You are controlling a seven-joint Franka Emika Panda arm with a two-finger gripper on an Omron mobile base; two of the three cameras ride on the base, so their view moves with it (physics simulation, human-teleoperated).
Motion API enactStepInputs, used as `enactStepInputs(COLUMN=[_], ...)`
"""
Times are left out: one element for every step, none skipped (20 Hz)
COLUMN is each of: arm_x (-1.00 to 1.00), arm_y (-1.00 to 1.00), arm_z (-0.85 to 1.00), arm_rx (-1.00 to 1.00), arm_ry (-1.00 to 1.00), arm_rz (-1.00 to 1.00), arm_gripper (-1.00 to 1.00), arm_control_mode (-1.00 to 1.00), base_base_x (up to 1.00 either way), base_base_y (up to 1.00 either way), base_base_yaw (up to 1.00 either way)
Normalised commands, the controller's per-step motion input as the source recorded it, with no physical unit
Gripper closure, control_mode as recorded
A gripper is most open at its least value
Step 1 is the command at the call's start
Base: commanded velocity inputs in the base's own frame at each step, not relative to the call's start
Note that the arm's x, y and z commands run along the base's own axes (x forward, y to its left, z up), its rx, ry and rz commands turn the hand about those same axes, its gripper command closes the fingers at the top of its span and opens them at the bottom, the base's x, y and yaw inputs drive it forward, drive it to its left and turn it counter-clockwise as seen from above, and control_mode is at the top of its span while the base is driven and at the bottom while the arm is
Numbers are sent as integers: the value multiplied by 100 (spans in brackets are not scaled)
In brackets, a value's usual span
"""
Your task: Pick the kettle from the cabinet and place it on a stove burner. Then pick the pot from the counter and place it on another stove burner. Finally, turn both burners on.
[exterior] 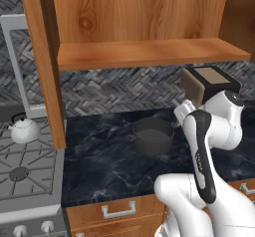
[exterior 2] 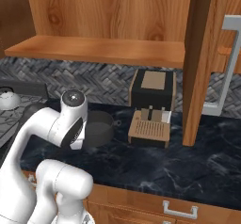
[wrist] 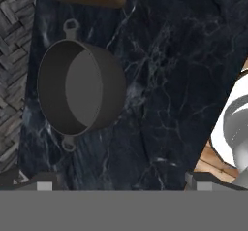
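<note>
One kettle (exterior: 24,130), one pot (exterior: 152,135), one coffee machine and two drawer handles (exterior: 118,210).

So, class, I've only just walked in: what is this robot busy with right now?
The white arm is between steps. The kettle already sits on the stove, on a rear burner. The dark pot is on the black counter, untouched. In the hand view the pincer is open above the counter with the pot ahead of it, so picking up the pot looks like the next step. The cabinet shelf is bare.
</note>
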Motion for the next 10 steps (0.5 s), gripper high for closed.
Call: enactStepInputs(arm_x=[29,32,29,33,33,34,29,35,33,33], arm_y=[0,0,0,0,0,0,0,0,0,0], arm_z=[-26,-25,-25,-21,-22,-21,-23,-21,-21,-21], arm_rx=[-3,-2,-2,-2,-1,0,0,0,0,0], arm_ry=[2,3,3,5,5,5,4,5,5,6], arm_rz=[3,3,4,4,4,4,4,3,3,3], arm_gripper=[-100,-100,-100,-100,-100,-100,-100,-100,-100,-100], arm_control_mode=[-100,-100,-100,-100,-100,-100,-100,-100,-100,-100], base_base_x=[0,0,0,0,0,0,0,0,0,0], base_base_y=[0,0,0,0,0,0,0,0,0,0], base_base_yaw=[0,0,0,0,0,0,0,0,0,0])
